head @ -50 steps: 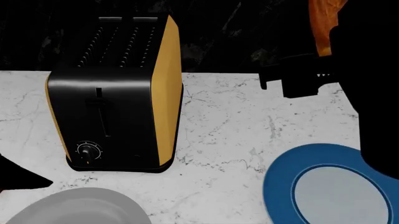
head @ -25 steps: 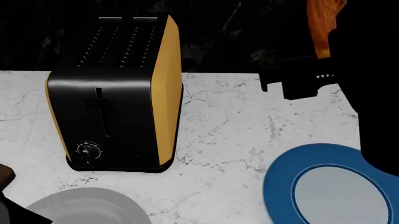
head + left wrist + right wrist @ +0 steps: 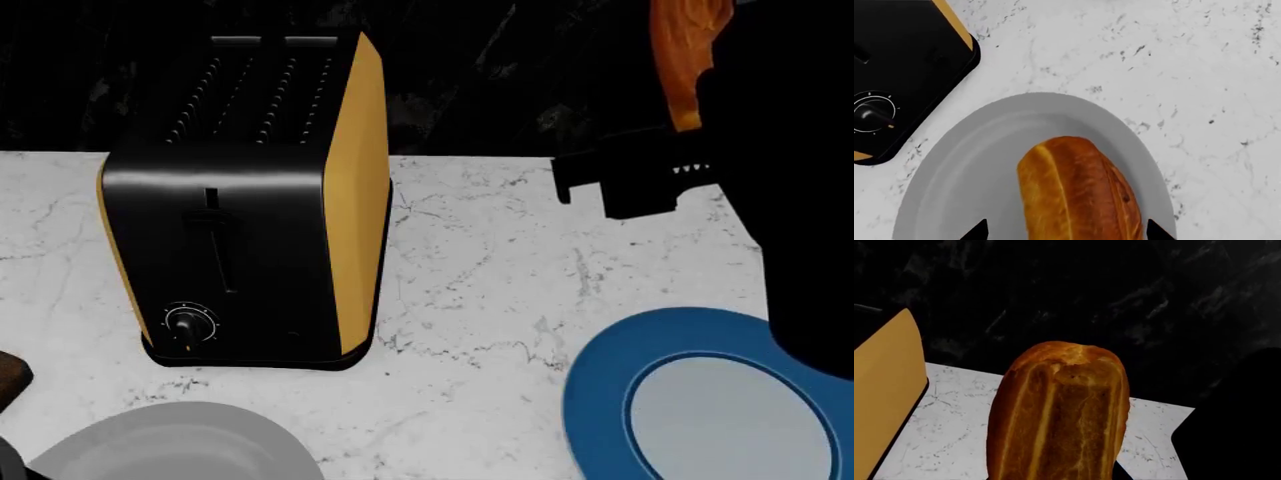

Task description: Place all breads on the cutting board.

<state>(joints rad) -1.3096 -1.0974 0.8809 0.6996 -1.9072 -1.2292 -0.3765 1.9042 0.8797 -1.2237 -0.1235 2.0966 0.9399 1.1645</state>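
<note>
One bread (image 3: 1077, 192), a glossy golden-brown loaf, shows in the left wrist view over the round grey plate (image 3: 967, 165). My left gripper (image 3: 1066, 231) is open, and its dark fingertips (image 3: 977, 231) stand apart on either side of the loaf. My right gripper (image 3: 1054, 475) is shut on the second bread (image 3: 1057, 415). It holds that bread high above the counter, at the head view's top right (image 3: 687, 50). A dark brown corner (image 3: 11, 372) at the head view's left edge may be the cutting board; the rest of it is out of view.
A black and yellow toaster (image 3: 247, 210) stands on the white marble counter (image 3: 481, 280). The grey plate (image 3: 174, 445) lies in front of it and a blue-rimmed plate (image 3: 601, 385) lies at front right. My dark right arm (image 3: 787, 200) fills the right edge.
My left arm has dropped out of the head view's lower left, uncovering the brown corner. My right arm has moved its bread slightly down and left.
</note>
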